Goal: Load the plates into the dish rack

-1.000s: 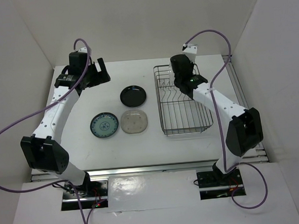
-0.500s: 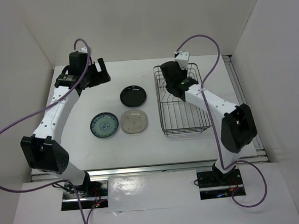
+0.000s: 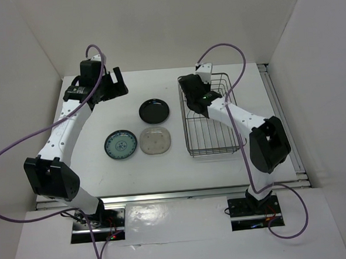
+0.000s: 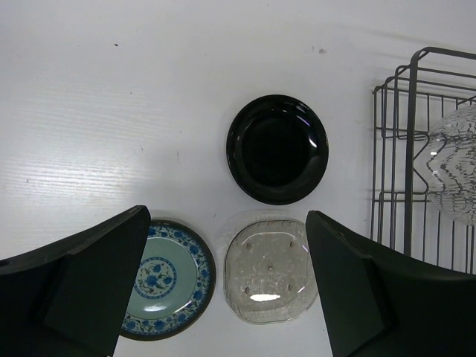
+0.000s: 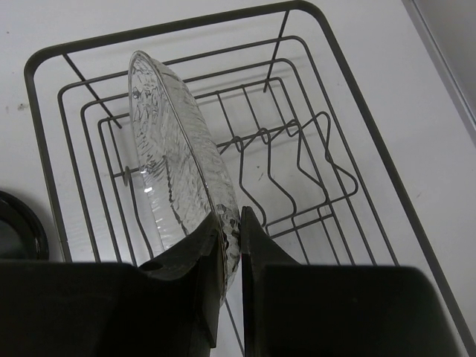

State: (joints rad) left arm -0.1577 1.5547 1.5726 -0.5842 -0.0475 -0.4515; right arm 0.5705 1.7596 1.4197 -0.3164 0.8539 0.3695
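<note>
Clear glass squarish plate (image 5: 175, 149) stands on edge, tilted, over the dark wire dish rack (image 3: 217, 132) on the white table (image 4: 89, 111), white walls around. The right gripper (image 5: 230, 227) pinches its rim, fingers nearly closed. The left gripper (image 4: 227, 223) hangs wide open and empty above the glossy black round plate (image 4: 277, 149), the blue-green patterned round plate (image 4: 167, 279) and the beige translucent squarish plate (image 4: 271, 271), all lying flat beside the rack.

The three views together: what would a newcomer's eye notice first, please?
First comes the clear glass plate, pinched on edge by the shut right hand over the dish rack. Next come three plates lying flat on the table left of the rack: the black plate, the blue-green plate and the beige plate. The open left hand hangs above them.
</note>
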